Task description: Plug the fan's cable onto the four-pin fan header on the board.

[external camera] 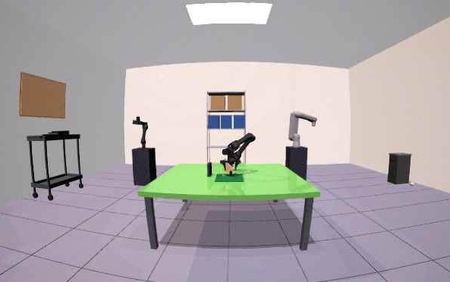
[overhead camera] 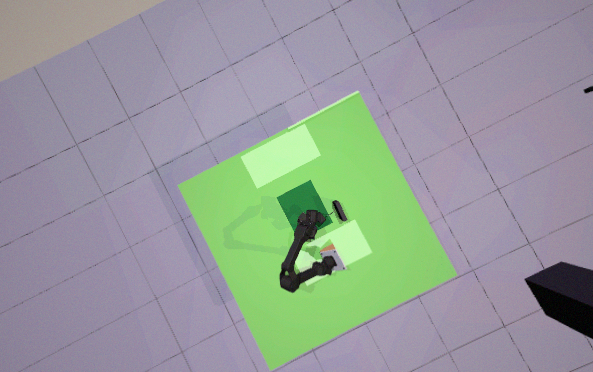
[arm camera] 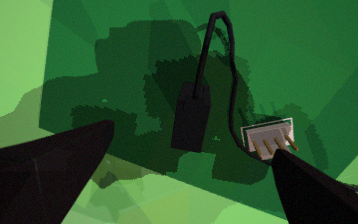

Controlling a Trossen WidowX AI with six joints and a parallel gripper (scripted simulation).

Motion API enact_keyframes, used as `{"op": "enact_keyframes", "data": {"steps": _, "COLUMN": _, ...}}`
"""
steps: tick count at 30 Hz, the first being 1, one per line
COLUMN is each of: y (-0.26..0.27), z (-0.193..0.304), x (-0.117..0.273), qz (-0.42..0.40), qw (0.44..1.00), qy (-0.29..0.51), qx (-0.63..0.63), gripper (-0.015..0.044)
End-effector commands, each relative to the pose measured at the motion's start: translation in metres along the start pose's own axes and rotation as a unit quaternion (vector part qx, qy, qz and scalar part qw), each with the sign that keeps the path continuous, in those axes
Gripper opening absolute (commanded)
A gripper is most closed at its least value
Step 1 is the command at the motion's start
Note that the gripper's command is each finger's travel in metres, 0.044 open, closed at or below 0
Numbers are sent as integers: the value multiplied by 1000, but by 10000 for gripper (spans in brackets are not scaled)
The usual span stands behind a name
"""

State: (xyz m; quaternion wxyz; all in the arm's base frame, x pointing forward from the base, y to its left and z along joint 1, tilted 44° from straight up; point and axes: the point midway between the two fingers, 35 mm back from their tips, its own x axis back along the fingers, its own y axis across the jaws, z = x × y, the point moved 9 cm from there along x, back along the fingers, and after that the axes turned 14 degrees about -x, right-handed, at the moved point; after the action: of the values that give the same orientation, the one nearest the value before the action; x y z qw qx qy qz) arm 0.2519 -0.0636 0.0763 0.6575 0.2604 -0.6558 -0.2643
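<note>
The open, empty tool (overhead camera: pixel 314 218) (external camera: pixel 230 174) (arm camera: pixel 192 141) hovers over the board (overhead camera: pixel 302 197) (external camera: pixel 222 179) (arm camera: pixel 130 10), its plug (arm camera: pixel 191 120) still unplugged beside the header (arm camera: pixel 268 140)

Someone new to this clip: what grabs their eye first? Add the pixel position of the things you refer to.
Probably the bright green table (overhead camera: pixel 401 225) (external camera: pixel 179 186) in the middle of the room, with a black arm (overhead camera: pixel 293 252) (external camera: pixel 244 142) bent over a dark green board (overhead camera: pixel 298 195) (external camera: pixel 221 179) (arm camera: pixel 300 50). Up close, the open claw (arm camera: pixel 192 141) straddles a black plug (arm camera: pixel 190 120), beside a pale header (arm camera: pixel 267 140) with four brass-coloured pins.

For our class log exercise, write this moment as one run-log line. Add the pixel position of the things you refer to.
open black two-finger gripper (overhead camera: pixel 320 223) (arm camera: pixel 192 141): holding nothing | black rectangular cable plug (arm camera: pixel 191 120): off header | white four-pin header (arm camera: pixel 269 140): pins bare
</note>
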Motion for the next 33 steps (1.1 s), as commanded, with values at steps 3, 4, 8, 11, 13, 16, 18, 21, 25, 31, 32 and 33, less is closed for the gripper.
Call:
{"op": "enact_keyframes", "data": {"steps": 3, "y": 0, "z": 0, "x": -10, "qz": -3, "qw": 1000, "qy": 0, "qx": -2, "gripper": 440}}
{"op": "enact_keyframes", "data": {"steps": 4, "y": 0, "z": 0, "x": -12, "qz": -3, "qw": 1000, "qy": 0, "qx": -2, "gripper": 440}}
{"op": "enact_keyframes", "data": {"steps": 8, "y": 1, "z": 0, "x": -18, "qz": -3, "qw": 1000, "qy": 0, "qx": -2, "gripper": 440}}
{"op": "enact_keyframes", "data": {"steps": 11, "y": 1, "z": 1, "x": -23, "qz": -3, "qw": 1000, "qy": 1, "qx": -2, "gripper": 440}}
{"op": "enact_keyframes", "data": {"steps": 13, "y": 1, "z": 1, "x": -26, "qz": -4, "qw": 1000, "qy": 1, "qx": -2, "gripper": 440}}
{"op": "enact_keyframes", "data": {"steps": 16, "y": 1, "z": 1, "x": -31, "qz": -4, "qw": 1000, "qy": 1, "qx": -2, "gripper": 440}}
{"op": "enact_keyframes", "data": {"steps": 18, "y": 1, "z": 1, "x": -33, "qz": -4, "qw": 1000, "qy": 1, "qx": -2, "gripper": 440}}
{"op": "enact_keyframes", "data": {"steps": 21, "y": 1, "z": 1, "x": -31, "qz": -1, "qw": 1000, "qy": 1, "qx": 0, "gripper": 414}}
{"op": "enact_keyframes", "data": {"steps": 25, "y": 1, "z": 1, "x": -31, "qz": -1, "qw": 1000, "qy": 1, "qx": 0, "gripper": 309}}
{"op": "enact_keyframes", "data": {"steps": 31, "y": 1, "z": 1, "x": -31, "qz": -1, "qw": 1000, "qy": 1, "qx": 0, "gripper": 151}}
{"op": "enact_keyframes", "data": {"steps": 32, "y": 1, "z": 1, "x": -31, "qz": -1, "qw": 1000, "qy": 1, "qx": 0, "gripper": 125}}
{"op": "enact_keyframes", "data": {"steps": 33, "y": 1, "z": 1, "x": -31, "qz": -1, "qw": 1000, "qy": 1, "qx": 0, "gripper": 99}}
